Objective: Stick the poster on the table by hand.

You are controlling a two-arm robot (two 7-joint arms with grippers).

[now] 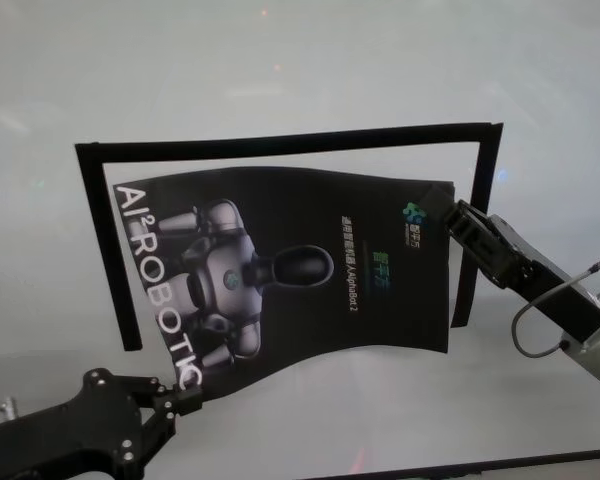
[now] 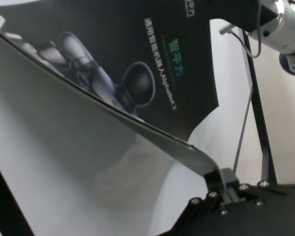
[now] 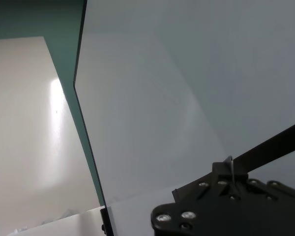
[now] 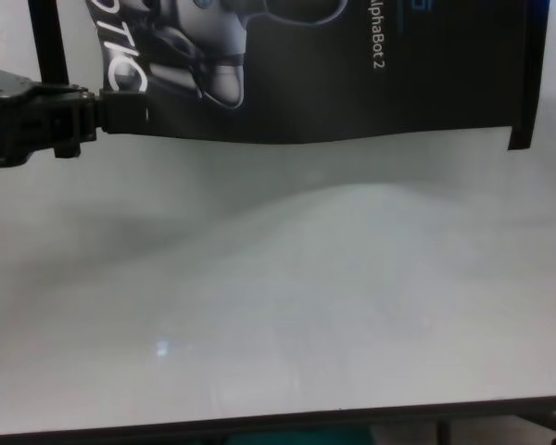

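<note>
Step in hand: positioning. The poster (image 1: 280,270) is held between both arms above the desk (image 1: 280,80), not yet laid flat

- Left end effector (image 1: 175,400) is clamped on the poster's near-left corner, by the end of the white lettering; the left wrist view shows the sheet edge pinched in its fingers (image 2: 226,184) and the sheet lifting away from there
- Right end effector (image 1: 450,215) is closed on the poster's far-right corner, next to the logo; the right wrist view shows only the sheet edge running into the fingers (image 3: 228,174)
- Poster sags and ripples in the middle; its near edge hangs clear of the desk in the chest view, with a shadow below it
- Tape frame (image 1: 280,143) lies on the desk: a strip beyond the poster's far edge, one off its left edge, one off its right edge. Poster sits mostly inside the frame, but is rotated, and its near-left corner pokes out past the left strip's near end

Next move, as I judge it: square the poster to the frame, pull it taut, lower both corners together until the edges meet the tape, then press. Risks: a trapped wave in the middle, or landing skewed on the strips
</note>
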